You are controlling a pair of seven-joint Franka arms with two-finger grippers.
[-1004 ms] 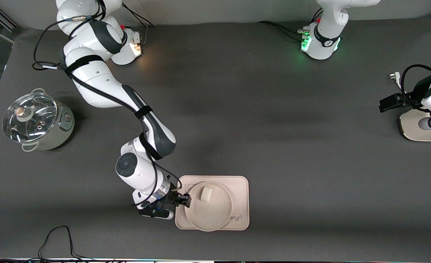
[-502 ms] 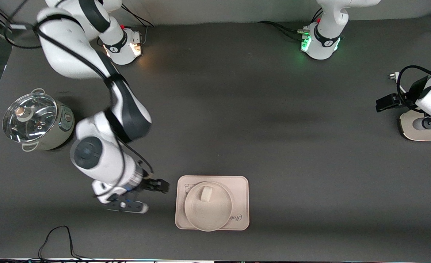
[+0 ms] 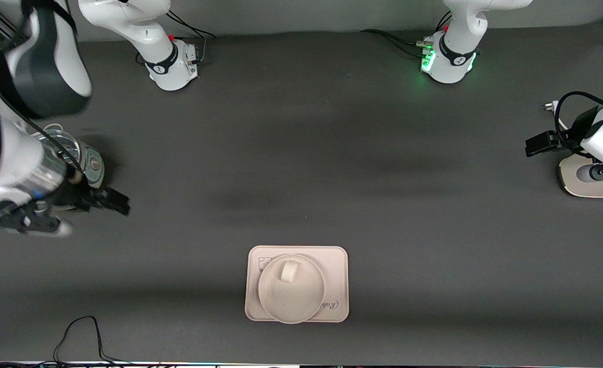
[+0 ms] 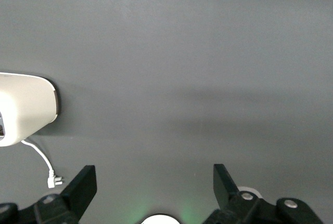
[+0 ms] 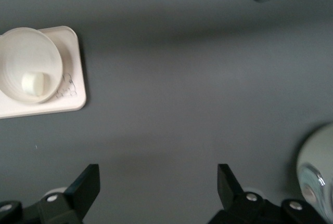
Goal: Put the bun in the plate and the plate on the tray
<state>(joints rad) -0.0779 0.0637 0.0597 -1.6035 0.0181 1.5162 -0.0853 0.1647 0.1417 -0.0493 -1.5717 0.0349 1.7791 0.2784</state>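
The white bun [image 3: 288, 271] lies in the round cream plate [image 3: 294, 302], and the plate sits on the rectangular tray [image 3: 335, 266] with the "Rabbit" script, near the front camera. The right wrist view shows the bun [image 5: 34, 83], the plate [image 5: 28, 57] and the tray [image 5: 70, 99] together. My right gripper [image 3: 111, 201] is open and empty over the table beside the pot, apart from the tray; in its wrist view [image 5: 158, 185] the jaws stand wide. My left gripper [image 3: 536, 144] is open and empty, waiting at the left arm's end; its jaws [image 4: 155, 182] frame bare table.
A cream-white pot with a glass lid [image 3: 93, 166] stands at the right arm's end, partly hidden by the right arm. A beige appliance base [image 3: 590, 179] with a white plug [image 4: 52, 181] sits at the left arm's end. A black cable [image 3: 79, 329] loops near the front edge.
My right gripper has let go of the plate, pulled away from the tray and risen toward the pot. The plate with the bun stays on the tray. The left arm has barely moved.
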